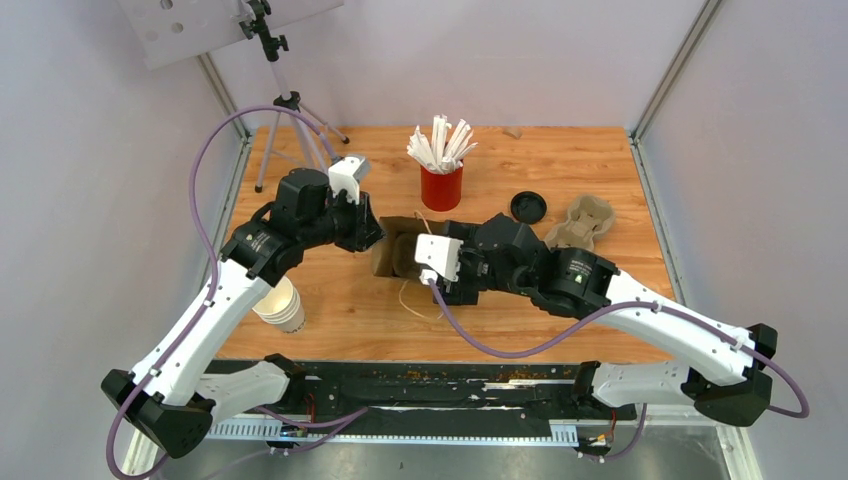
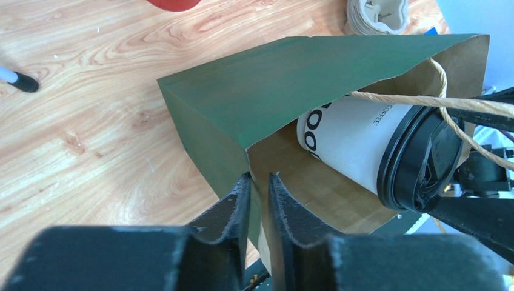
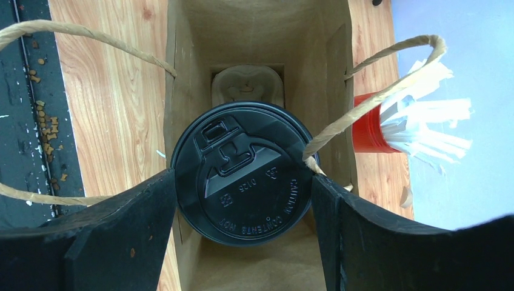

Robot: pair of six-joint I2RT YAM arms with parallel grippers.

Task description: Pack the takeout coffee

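Takeout coffee (image 3: pixel 242 176) fills the right wrist view, its black lid toward the camera. It is clamped between the wide-spread fingers of the right gripper (image 3: pixel 243 185), in the mouth of the green paper bag (image 3: pixel 254 30).

In the left wrist view the takeout coffee lies on its side inside the bag. The left gripper (image 2: pixel 259 182) is narrow with the bag's cut edge in its gap; whether it pinches the paper cannot be told.

From above, the bag lies mid-table (image 1: pixel 350 330) between both grippers, with the red cup of sticks (image 1: pixel 441 187) on its far side.
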